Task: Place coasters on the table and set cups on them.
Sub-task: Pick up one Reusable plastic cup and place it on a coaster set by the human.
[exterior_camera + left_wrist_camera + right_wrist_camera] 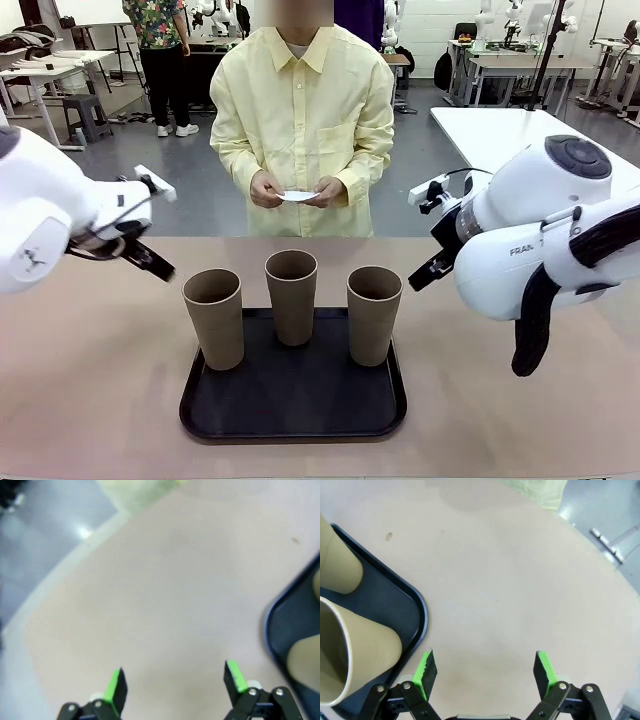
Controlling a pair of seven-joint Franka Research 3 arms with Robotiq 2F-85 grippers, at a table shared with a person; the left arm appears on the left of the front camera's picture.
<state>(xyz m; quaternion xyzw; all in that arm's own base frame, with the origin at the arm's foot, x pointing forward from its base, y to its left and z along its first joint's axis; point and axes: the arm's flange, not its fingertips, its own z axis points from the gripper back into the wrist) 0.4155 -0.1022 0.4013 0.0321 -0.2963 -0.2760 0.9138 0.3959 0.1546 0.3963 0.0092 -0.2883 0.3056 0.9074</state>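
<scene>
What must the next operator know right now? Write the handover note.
Left gripper: open, empty, over bare table.
Right gripper: open, empty, beside the black tray.
Three cups stand upright on the tray.
Person's hands hold a white coaster at the far side.
Done: nothing yet.
Left: coasters onto the table, cups onto them.

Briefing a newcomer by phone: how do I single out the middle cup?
Find the beige table, then the black tray on it. Of its three brown cups, the middle cup alone stands back, nearest the person, behind the left cup and right cup.
</scene>
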